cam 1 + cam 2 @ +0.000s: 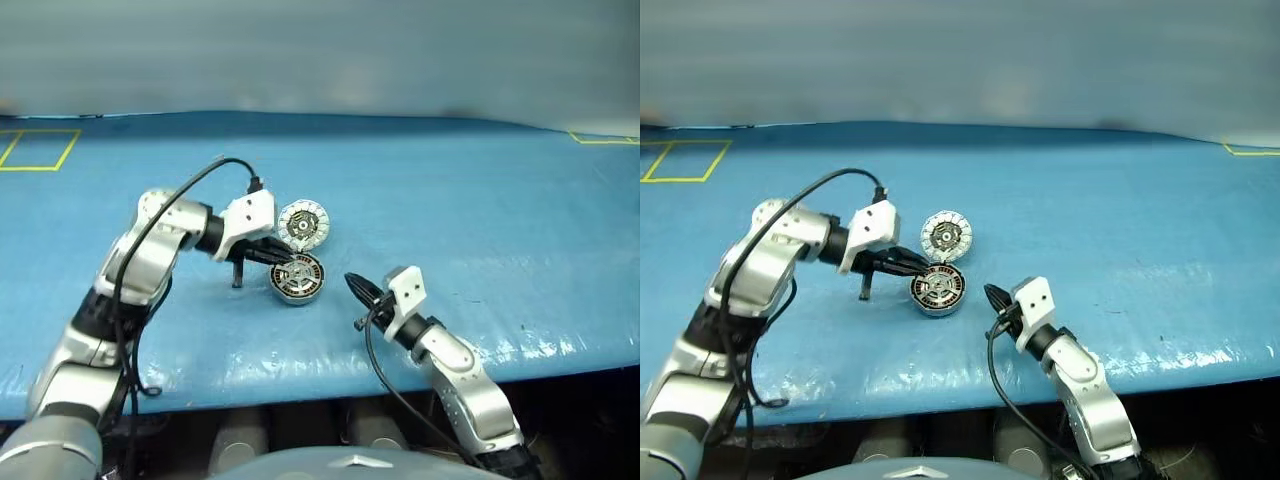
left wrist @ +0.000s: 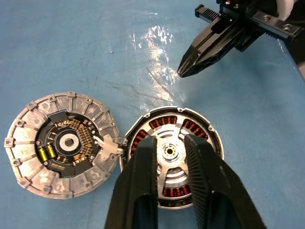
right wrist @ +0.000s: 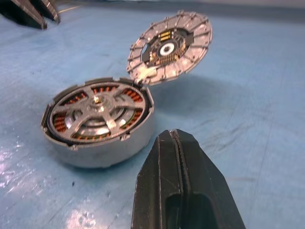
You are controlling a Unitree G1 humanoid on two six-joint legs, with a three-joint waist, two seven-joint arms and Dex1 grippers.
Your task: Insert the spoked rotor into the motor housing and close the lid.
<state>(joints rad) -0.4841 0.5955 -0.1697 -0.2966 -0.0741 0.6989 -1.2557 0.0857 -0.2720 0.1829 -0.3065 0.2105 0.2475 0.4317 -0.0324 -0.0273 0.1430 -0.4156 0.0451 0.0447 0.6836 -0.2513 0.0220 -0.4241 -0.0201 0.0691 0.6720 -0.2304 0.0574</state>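
Observation:
The motor housing point(image 3: 109, 150) sits on the blue table, and the spoked rotor point(image 3: 97, 112) lies inside it, its silver spokes over the copper windings. The lid point(image 3: 169, 47) stands swung open on its hinge at the housing's far side, inner face showing. My left gripper point(image 2: 169, 143) hovers just over the rotor's hub. Its fingers point(image 2: 143, 181) are a narrow gap apart with nothing between them. My right gripper point(image 1: 352, 283) is shut and empty, pointing at the housing from the near right, a short way off.
The blue table cover point(image 1: 480, 230) spreads wide around the housing. Yellow tape marks lie at the far left point(image 1: 40, 150) and far right point(image 1: 605, 138). The table's front edge point(image 1: 300, 385) runs just behind my arms. Black cables trail from both wrists.

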